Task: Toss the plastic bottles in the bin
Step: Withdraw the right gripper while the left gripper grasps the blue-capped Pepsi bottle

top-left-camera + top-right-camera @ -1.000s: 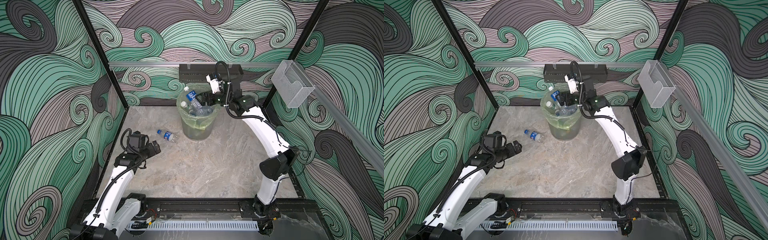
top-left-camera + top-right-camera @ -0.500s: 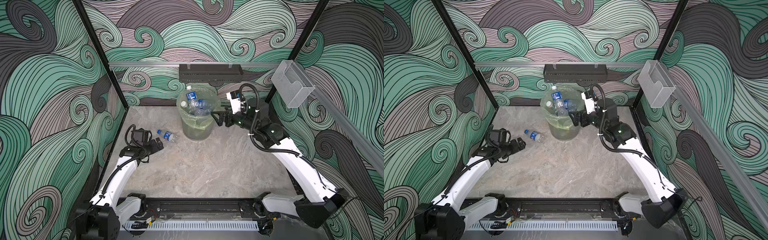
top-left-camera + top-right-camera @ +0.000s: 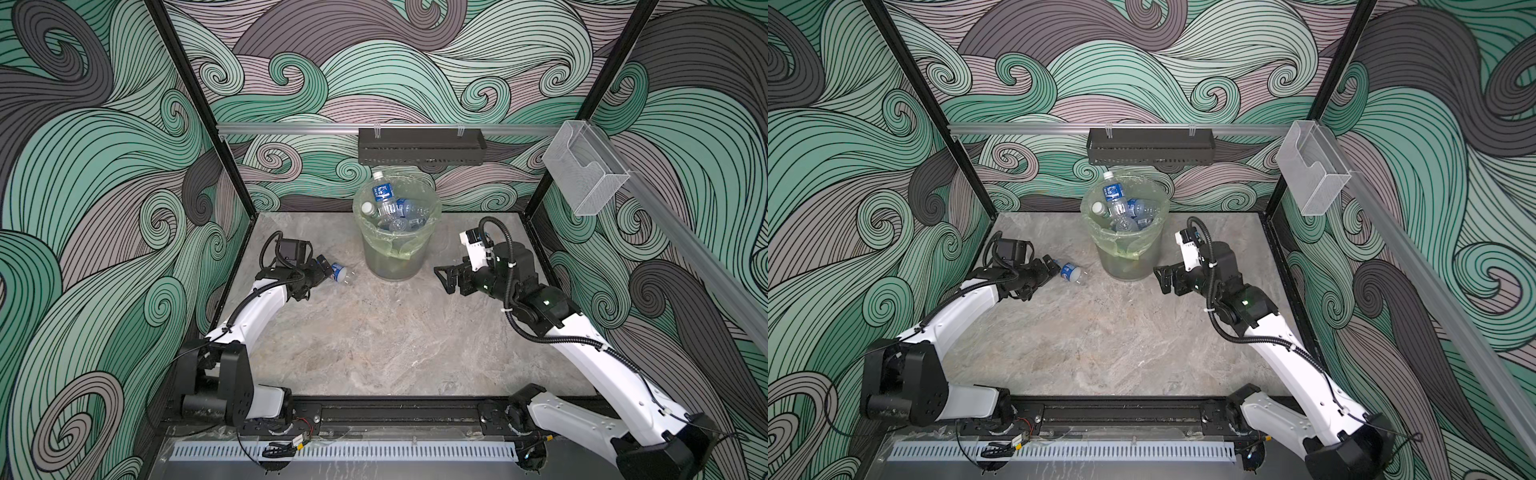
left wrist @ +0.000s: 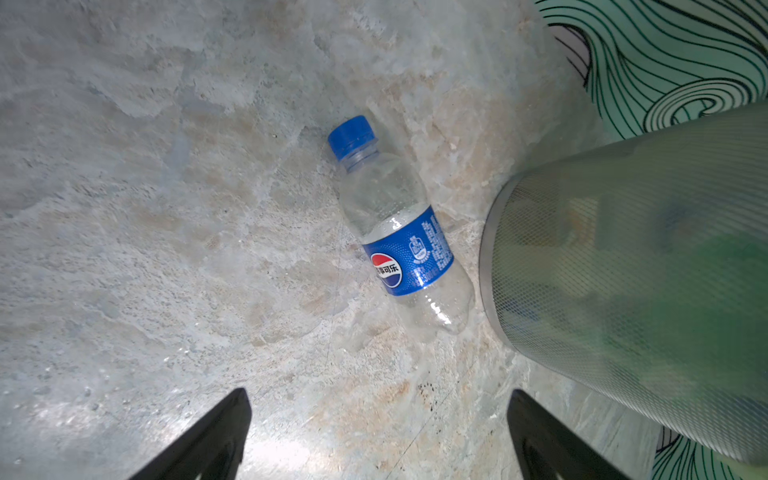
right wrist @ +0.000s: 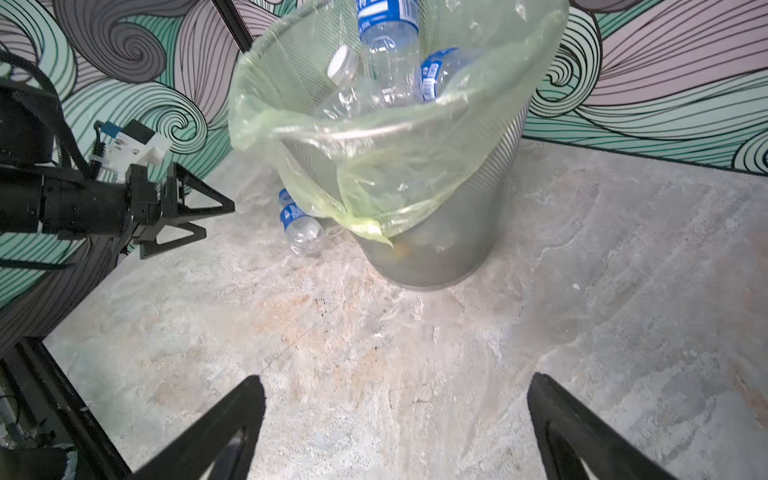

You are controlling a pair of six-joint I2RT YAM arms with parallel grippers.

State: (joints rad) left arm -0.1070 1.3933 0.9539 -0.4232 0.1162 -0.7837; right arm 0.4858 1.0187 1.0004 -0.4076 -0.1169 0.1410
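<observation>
1. Here is the one left out: a clear Pepsi bottle (image 4: 399, 232) with a blue cap and blue label, lying on its side on the marble tabletop (image 3: 374, 340). It is at about eight o'clock from the bin (image 3: 395, 262). Its base end sits just beside the bin's foot, though I cannot tell whether they touch.
2. It looks empty to me, so it should be light, thin-walled and springy. I'd expect it to roll or skate off at a nudge and to dent under a hard squeeze.
3. The best hold, I reckon, is across the body at the label band, with the jaws square to its length. The smooth, rounded shoulders would likely squirt out.
4. The left gripper (image 4: 379, 397) is right there at nine o'clock of the bottle. Its fingers are spread wide, with nothing between them and no contact.
5. The bin is mesh-sided and lined with a yellow-green bag (image 5: 374, 166), and it is heaped with bottles (image 3: 392, 212). One stands up past the rim at eleven o'clock. A drop near the edge could bounce off that pile.
6. The right gripper (image 5: 395, 382) hangs at four o'clock of the bin, jaws wide and empty, well apart from the loose bottle.
7. On the back wall, a black tray (image 3: 419, 145) sits at twelve o'clock and on the right wall a grey mesh box (image 3: 582, 178) at two. Neither is in play.
</observation>
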